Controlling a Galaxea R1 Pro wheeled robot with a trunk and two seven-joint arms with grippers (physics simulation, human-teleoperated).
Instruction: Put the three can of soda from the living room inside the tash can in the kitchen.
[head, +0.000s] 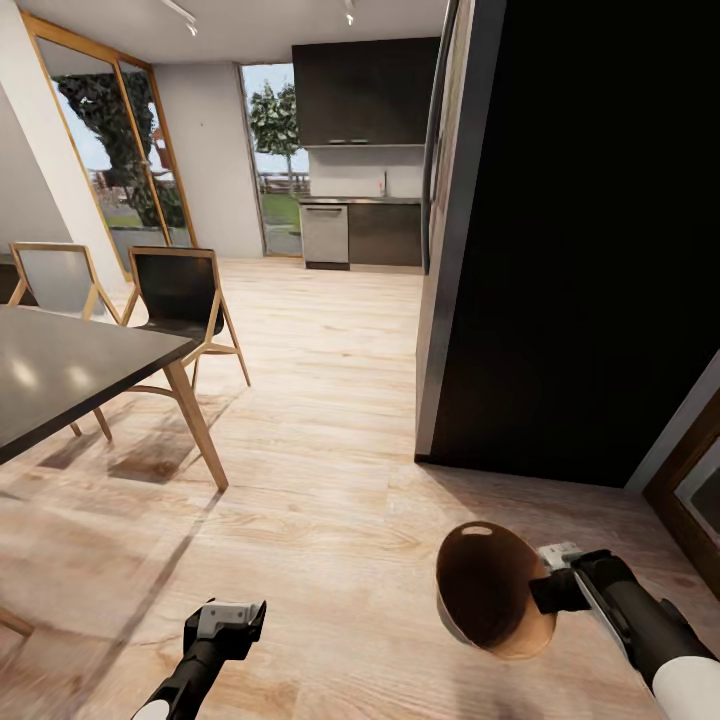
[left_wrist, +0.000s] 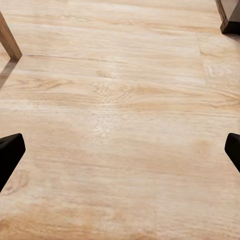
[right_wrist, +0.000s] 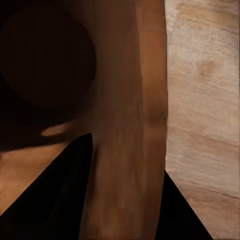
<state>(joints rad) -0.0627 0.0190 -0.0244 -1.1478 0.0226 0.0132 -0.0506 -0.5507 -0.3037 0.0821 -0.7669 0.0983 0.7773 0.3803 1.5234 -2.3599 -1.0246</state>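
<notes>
- We carry the trash can (head: 490, 590) in the right gripper (head: 548, 590), whose fingers are clamped across the rim: in the right wrist view one finger (right_wrist: 55, 190) sits inside against the brown wall and the other lies outside it.
- The bin hangs tilted above the wooden floor (head: 320, 420), its brown interior (right_wrist: 115, 100) turned toward the head camera; we judge this grip keeps the mouth accessible while the base travels.
- The left gripper (head: 228, 625) is held low and forward over the floor, fingers wide apart and empty, presumably kept free for picking up cans.
- The kitchen (head: 365, 150) lies ahead down the room, with dark cabinets and a dishwasher front (head: 324, 235).
- A dark dining table (head: 70, 370) and two chairs (head: 180, 300) stand to the left.
- A tall dark partition (head: 590, 250) blocks everything to the right.
- We cannot confirm whether the bin is empty: its depth is shadowed.
</notes>
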